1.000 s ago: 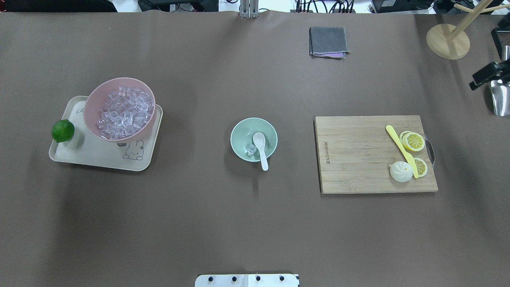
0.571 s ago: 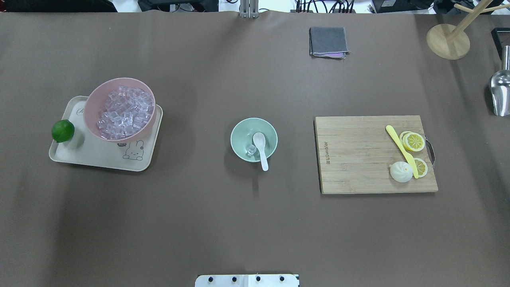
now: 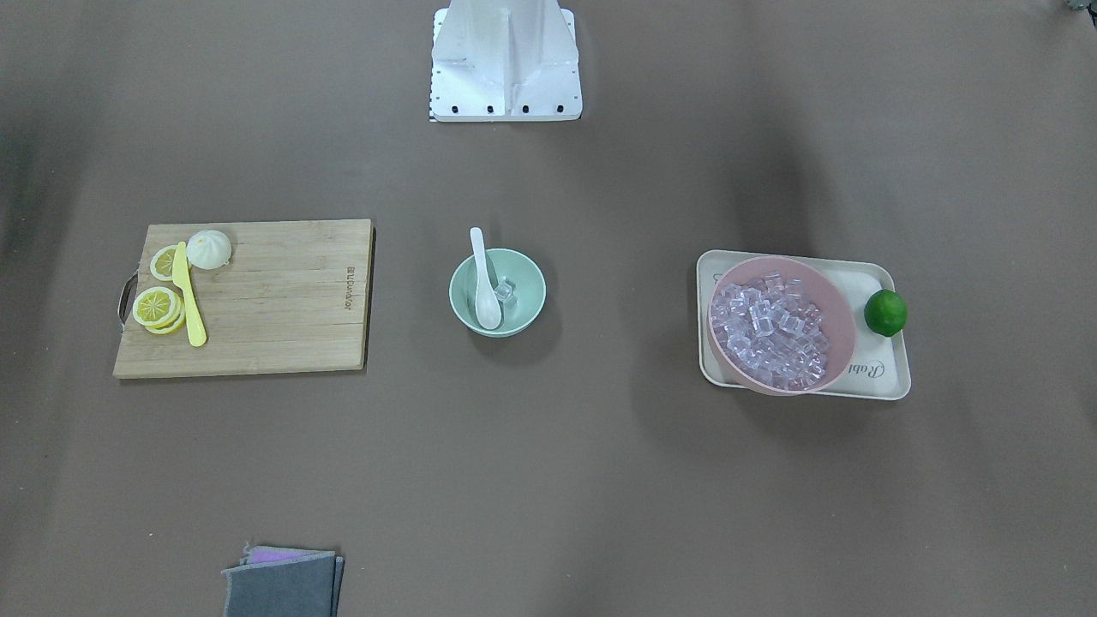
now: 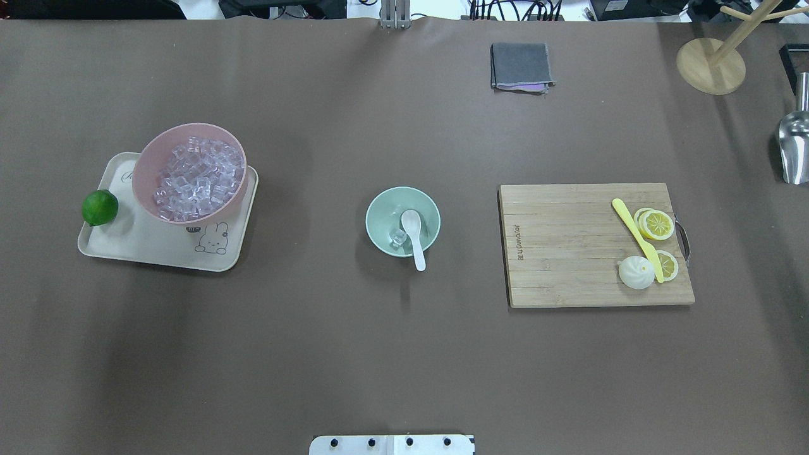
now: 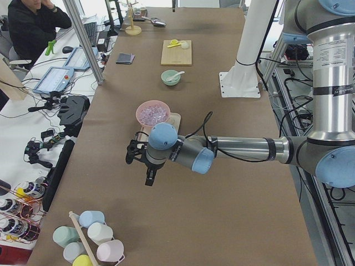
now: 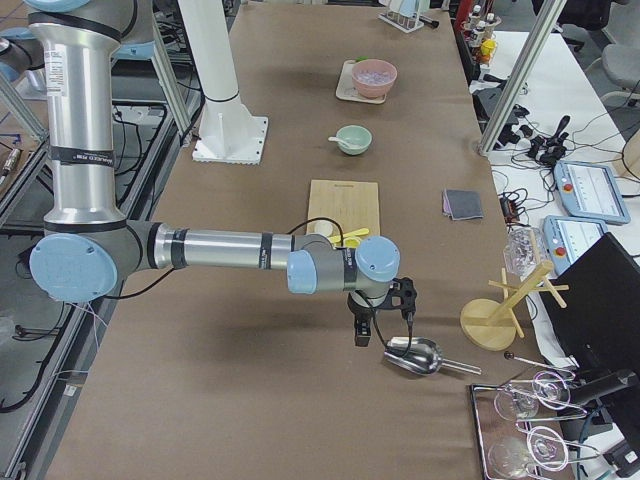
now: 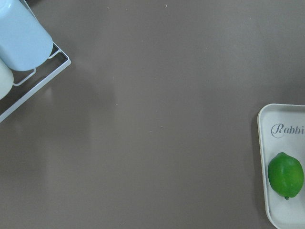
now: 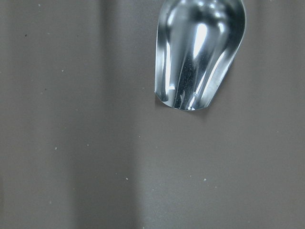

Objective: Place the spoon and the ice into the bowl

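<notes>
The mint-green bowl (image 4: 374, 218) stands at the table's middle and also shows in the front view (image 3: 527, 302). The white spoon (image 4: 414, 239) lies in it, scoop inside and handle over the near rim; it also shows in the front view (image 3: 482, 278). One clear ice cube (image 4: 398, 238) sits in the bowl beside the scoop. Several more ice cubes (image 4: 197, 178) fill the pink bowl (image 4: 146, 165). My left gripper (image 5: 140, 165) hovers over the table's left part. My right gripper (image 6: 383, 315) hovers by the metal scoop. Both are open.
The pink bowl sits on a beige tray (image 4: 152, 246) with a lime (image 4: 100, 207). A cutting board (image 4: 569, 253) holds lemon slices, a yellow knife (image 4: 637, 239) and a bun. A metal scoop (image 4: 793, 148), a wooden stand (image 4: 710, 66) and a grey cloth (image 4: 520, 66) lie at the back right.
The right gripper, seen over the metal scoop at the overhead view's right edge one second ago, has moved out of that view. The scoop stays on the table.
</notes>
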Robot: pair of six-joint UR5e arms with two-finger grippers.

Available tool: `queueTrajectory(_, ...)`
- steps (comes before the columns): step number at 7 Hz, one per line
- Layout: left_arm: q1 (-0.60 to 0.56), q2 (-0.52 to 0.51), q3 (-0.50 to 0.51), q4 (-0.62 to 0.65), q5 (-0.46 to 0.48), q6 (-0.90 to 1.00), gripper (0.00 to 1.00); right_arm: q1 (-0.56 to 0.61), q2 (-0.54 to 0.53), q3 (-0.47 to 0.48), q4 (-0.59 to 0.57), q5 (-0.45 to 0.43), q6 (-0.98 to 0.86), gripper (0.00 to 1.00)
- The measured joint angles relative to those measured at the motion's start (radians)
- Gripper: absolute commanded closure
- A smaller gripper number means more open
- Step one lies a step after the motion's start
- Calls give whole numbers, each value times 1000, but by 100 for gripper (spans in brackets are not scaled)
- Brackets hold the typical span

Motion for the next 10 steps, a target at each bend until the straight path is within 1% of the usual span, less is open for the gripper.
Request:
queueTrajectory(1,4,-3,-45,91,38,57,2,1,1,5,0,-3,1,0)
queueTrajectory(2,8,2,-57,140,87,87,2,1,3,7,0,-11,2,0)
queueTrajectory(3,9,13,-51,158,114,99,2,1,2,7,0,-20,3,0)
queueTrajectory(5,9,32,-47,161,120,97,2,1,0,4,0,-33,8,0)
queueTrajectory(10,8,32,-52,156,119,95,2,3,-14,10,0,-36,11,0)
